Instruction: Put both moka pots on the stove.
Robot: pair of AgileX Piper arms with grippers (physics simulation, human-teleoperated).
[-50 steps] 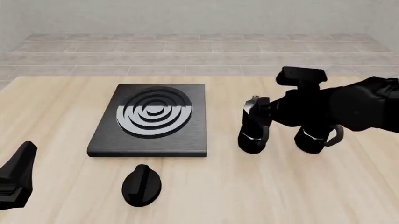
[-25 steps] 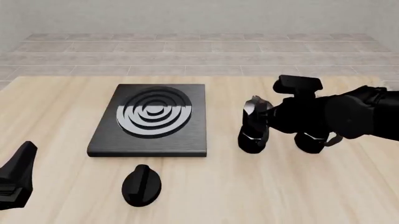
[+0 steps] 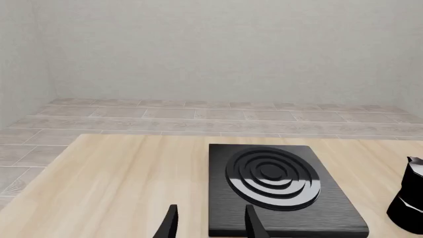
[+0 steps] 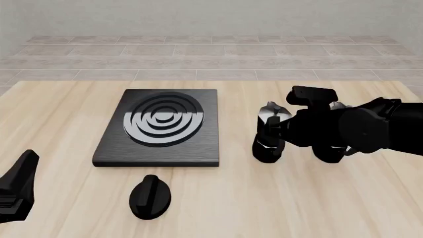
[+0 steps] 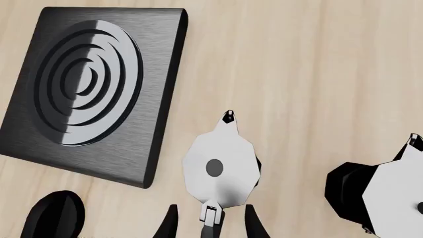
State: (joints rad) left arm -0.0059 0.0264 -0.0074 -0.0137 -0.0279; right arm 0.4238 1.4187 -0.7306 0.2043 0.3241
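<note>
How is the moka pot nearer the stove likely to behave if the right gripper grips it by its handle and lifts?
The moka pot looks rigid, so it should not flex. Its glossy faceted body may be slippery. Gripped by the thin handle, off to one side of the body, it could swing or tilt. Tall and waisted, it might tip if nudged by the right gripper.

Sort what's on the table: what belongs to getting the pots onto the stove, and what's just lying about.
Belongs to the job:
near moka pot
second moka pot
stove
right gripper

Lying about:
black oval knob
</note>
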